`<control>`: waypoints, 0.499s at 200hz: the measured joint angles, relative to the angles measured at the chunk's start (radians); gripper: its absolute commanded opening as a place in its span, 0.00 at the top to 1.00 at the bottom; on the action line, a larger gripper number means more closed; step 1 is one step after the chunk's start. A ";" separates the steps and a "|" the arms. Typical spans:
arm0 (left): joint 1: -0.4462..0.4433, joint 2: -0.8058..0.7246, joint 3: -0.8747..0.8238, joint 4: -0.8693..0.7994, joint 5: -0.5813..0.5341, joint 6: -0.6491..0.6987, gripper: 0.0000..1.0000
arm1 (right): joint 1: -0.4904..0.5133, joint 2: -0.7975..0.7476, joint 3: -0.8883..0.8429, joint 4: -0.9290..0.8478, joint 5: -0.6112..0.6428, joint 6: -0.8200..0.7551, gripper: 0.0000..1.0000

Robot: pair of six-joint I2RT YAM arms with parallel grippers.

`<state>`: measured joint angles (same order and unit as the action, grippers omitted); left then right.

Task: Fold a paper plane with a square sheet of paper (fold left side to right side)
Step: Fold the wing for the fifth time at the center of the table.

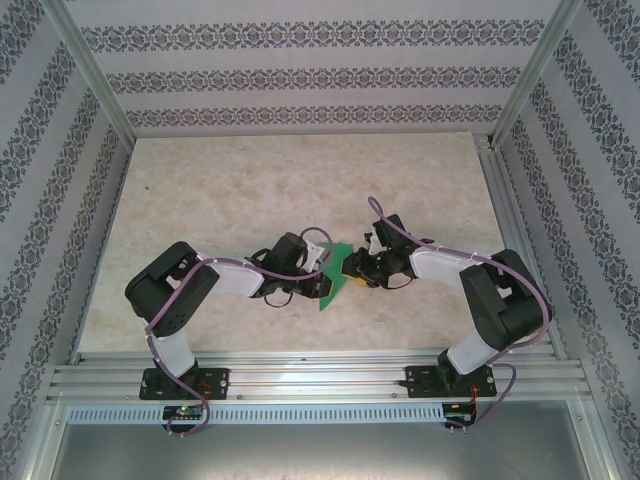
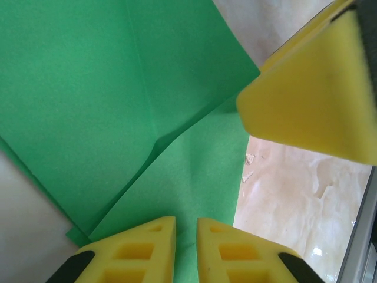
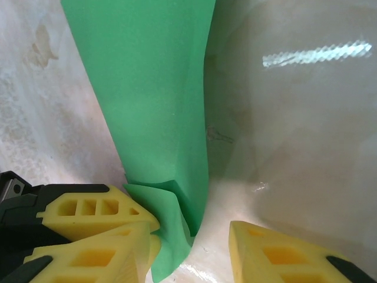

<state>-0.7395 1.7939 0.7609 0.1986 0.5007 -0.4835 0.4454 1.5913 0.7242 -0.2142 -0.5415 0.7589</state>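
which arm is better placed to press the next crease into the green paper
Probably the left. The left gripper has its nearly closed fingers pinching the green paper by the fold. The right gripper has its jaws apart, with the sheet's edge between them.

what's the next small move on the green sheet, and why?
Probably close the right gripper on the raised edge of the green paper. Its yellow fingers stand apart with the sheet's edge between them, not yet clamped. The left gripper has its fingers nearly together on the sheet's near edge, seemingly pinning it, and a fold flap already lies across.

Both tools crowd the paper [image 1: 334,275]; surrounding table [image 1: 250,180] open.
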 measured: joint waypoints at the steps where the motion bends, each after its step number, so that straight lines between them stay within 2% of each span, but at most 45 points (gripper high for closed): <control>1: 0.000 0.000 0.000 0.000 0.000 0.000 0.82 | 0.000 0.001 0.000 0.002 -0.001 0.002 0.63; 61: 0.000 0.002 0.000 0.002 0.002 0.000 0.83 | 0.020 0.011 0.020 0.056 -0.029 0.056 0.65; 100: 0.002 0.002 0.000 0.003 0.003 0.000 0.83 | 0.032 0.057 0.066 0.060 -0.036 0.061 0.70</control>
<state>-0.7380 1.7954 0.7609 0.2012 0.5041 -0.4831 0.4778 1.6482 0.7902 -0.1547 -0.5777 0.8200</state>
